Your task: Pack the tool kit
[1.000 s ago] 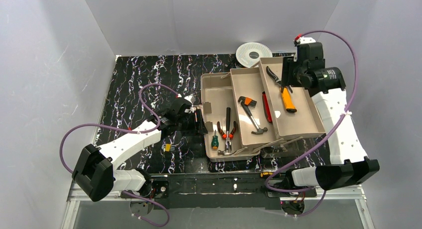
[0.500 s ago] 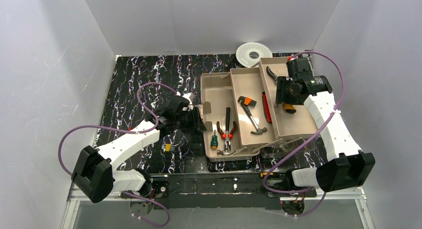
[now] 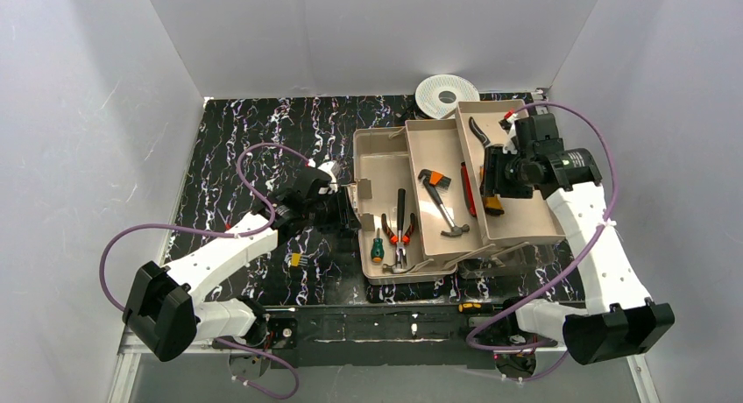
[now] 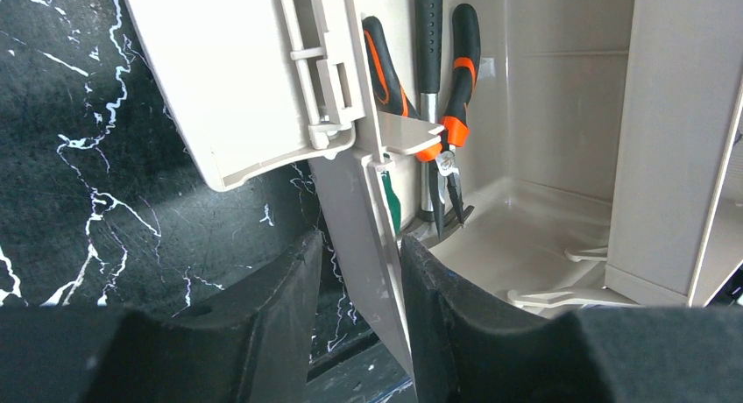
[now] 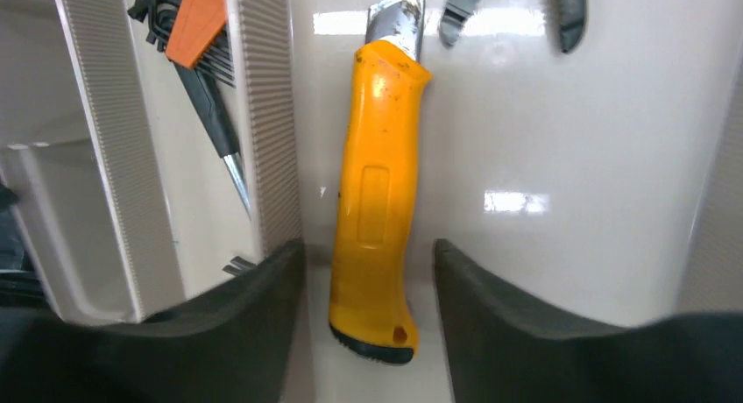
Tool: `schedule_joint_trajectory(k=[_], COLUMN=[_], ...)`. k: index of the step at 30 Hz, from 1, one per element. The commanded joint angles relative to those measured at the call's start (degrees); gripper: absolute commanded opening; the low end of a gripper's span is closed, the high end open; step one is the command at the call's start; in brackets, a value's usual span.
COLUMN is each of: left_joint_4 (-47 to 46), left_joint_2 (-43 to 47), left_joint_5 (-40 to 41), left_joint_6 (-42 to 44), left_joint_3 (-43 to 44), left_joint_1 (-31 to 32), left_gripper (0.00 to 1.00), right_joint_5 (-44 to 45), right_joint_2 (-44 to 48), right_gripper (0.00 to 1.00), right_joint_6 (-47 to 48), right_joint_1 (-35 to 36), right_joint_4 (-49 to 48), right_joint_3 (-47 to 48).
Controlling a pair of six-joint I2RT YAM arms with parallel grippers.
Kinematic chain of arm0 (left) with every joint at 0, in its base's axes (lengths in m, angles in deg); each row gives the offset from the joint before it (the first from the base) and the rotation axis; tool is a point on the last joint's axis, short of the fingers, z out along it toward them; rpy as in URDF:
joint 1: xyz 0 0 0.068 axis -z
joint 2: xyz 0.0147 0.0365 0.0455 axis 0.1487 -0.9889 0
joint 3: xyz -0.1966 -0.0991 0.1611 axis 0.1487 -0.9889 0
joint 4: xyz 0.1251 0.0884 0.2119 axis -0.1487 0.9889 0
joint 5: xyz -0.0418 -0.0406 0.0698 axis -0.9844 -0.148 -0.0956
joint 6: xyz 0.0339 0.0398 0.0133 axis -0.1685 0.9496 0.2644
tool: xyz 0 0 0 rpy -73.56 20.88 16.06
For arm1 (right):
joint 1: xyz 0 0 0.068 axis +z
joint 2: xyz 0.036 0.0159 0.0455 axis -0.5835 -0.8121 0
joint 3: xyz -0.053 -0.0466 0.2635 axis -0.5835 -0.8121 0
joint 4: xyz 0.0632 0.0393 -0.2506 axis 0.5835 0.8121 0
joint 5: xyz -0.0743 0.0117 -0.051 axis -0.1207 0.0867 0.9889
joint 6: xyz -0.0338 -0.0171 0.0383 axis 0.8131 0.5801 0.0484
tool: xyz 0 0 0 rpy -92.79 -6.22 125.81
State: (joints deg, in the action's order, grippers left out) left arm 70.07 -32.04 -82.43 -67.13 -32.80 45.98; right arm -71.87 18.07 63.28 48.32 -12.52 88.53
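Observation:
The tool kit box [image 3: 361, 158] lies open with three beige trays. The left tray holds red pliers [image 3: 401, 232] and a green screwdriver [image 3: 378, 247]. The middle tray holds a hammer [image 3: 442, 212]. My left gripper [image 3: 344, 212] is open and straddles the box's left wall [image 4: 350, 210]. The wall touches the right finger, with a gap at the left finger. My right gripper [image 3: 489, 188] is open and low in the right tray. Its fingers [image 5: 263, 307] stand either side of a yellow-handled knife [image 5: 378, 193] without touching it.
Black pliers [image 3: 477, 130] lie at the far end of the right tray, and a red tool [image 3: 469, 193] lies by the middle tray's right wall. A round white spool [image 3: 447, 94] sits behind the box. A small yellow piece [image 3: 295, 259] lies on the black mat. White walls enclose the table.
My right gripper has moved along the right tray towards the near side and come down over the yellow knife. My left gripper has stayed at the box's left wall, shifting slightly.

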Motion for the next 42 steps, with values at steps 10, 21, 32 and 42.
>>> schedule_joint_trajectory(k=[10,21,32,42], left_joint_4=[4.91,4.27,4.63,4.59], left_joint_2=[0.78,1.75,10.94,2.96], left_joint_5=[4.81,2.04,-2.40,0.97], left_joint_6=[1.77,0.68,1.14,-0.30], left_joint_3=[2.26,1.72,0.37,1.92], left_joint_1=[-1.28,-2.19,-1.58,5.80], left_gripper=[0.30,0.63,0.86,0.96], right_joint_5=[9.30,15.02,12.67,10.12], right_joint_2=[8.71,16.26,17.32,17.47], right_gripper=[0.82,0.83,0.83,0.82], right_joint_6=[-2.63,-6.00,-6.22,-6.67], right_joint_1=[0.21,-0.33,-0.45,-0.45], right_joint_4=[-3.15,-9.42,-10.76,-12.67], right_joint_3=[2.92,0.92,0.75,0.71])
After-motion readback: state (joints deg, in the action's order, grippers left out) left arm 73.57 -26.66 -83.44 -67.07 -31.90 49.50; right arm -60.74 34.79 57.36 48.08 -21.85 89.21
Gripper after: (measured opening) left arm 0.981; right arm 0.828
